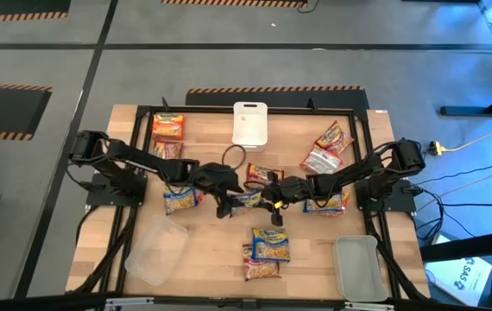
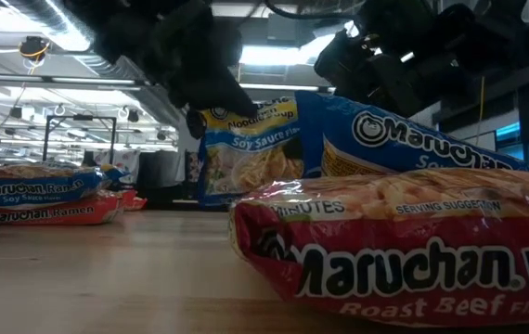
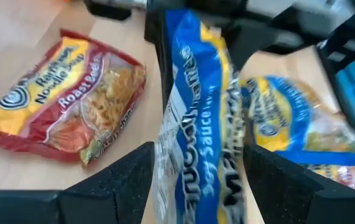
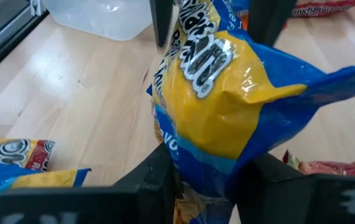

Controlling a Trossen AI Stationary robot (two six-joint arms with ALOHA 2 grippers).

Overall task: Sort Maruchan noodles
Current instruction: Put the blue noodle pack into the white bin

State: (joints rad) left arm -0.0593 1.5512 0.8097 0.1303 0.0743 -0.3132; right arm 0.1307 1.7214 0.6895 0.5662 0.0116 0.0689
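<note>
Over the middle of the worktop point(image 1: 211, 259) both arms meet on one blue packet point(image 1: 248, 199), lifted clear of the wood. The left jaws point(image 1: 229, 206) straddle it loosely, fairly wide, from the left; the right jaws point(image 1: 274, 204) pinch its other end from the right. Its long axis runs between them, both arms equally near.
</note>
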